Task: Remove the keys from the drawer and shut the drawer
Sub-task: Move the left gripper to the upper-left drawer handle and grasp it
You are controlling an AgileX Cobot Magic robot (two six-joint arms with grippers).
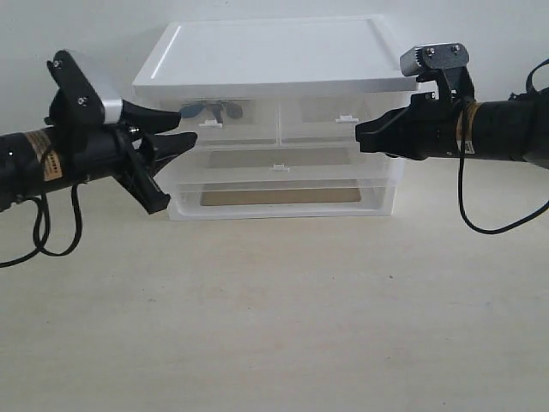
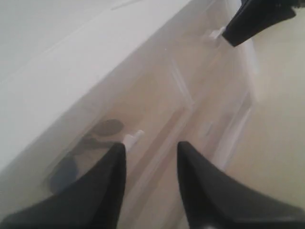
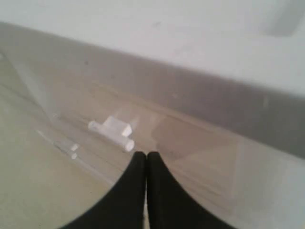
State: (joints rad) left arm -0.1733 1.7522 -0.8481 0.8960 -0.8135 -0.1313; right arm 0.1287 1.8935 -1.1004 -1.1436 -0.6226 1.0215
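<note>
one drawer unit (image 1: 266,51) is seen standing on the pale worktop (image 1: 274,326), in the upper middle of the exterior view. three white tab handles (image 1: 210,124) are counted on its front: one on the drawer (image 1: 244,129) at upper left, one on the twin drawer (image 1: 317,129) at upper right, and one on the full-width drawer (image 1: 326,159) below them. the drawer's front is seen in line with its twin's. one bunch of keys (image 1: 214,109) is seen through the frosted front, lying inside the drawer; a blue tag and a dark fob can be made out. two grippers are counted. the left gripper (image 1: 187,127), at the left of the frame, is held with its fingers apart just before the drawer's handle; contact cannot be told. the right gripper (image 1: 360,133), at the right, is held with its fingers pressed together on nothing, close to the twin's handle.
</note>
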